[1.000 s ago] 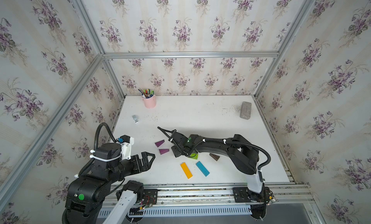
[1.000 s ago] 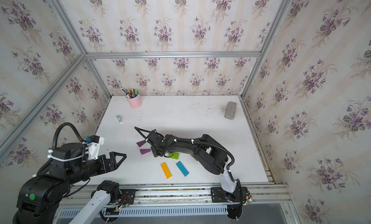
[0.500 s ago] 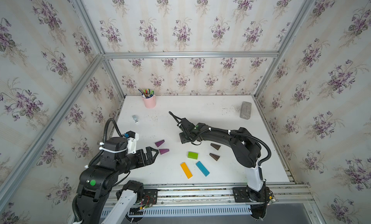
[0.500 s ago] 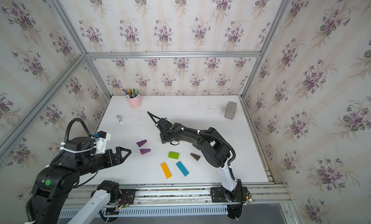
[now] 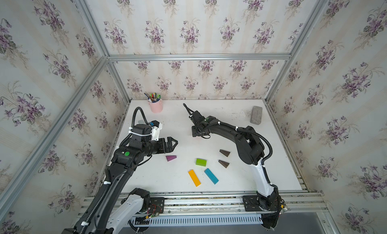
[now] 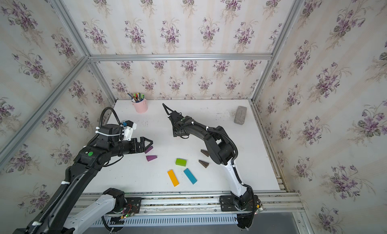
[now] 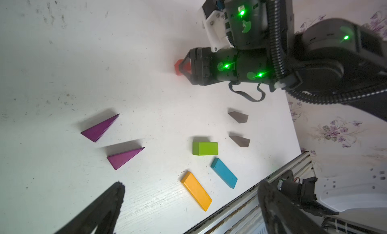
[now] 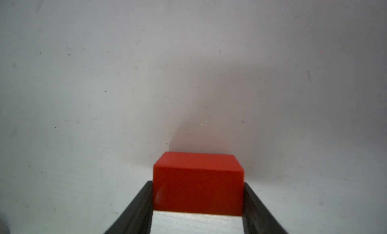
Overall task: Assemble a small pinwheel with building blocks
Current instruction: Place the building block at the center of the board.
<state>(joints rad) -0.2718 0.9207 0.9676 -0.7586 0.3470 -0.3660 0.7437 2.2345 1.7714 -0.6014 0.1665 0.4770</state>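
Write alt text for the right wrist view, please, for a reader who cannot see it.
A red brick is gripped between the two black fingers of the right gripper, seen from just behind. Beyond it lies only the scuffed white table.

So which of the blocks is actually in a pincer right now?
The red brick, clamped in the right pincer; the other blocks lie loose on the table.

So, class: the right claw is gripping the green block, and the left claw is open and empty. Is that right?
Wrong colour: the right claw is gripping the red block, as the right wrist view shows. The green block lies loose on the table. The left claw is open and empty.
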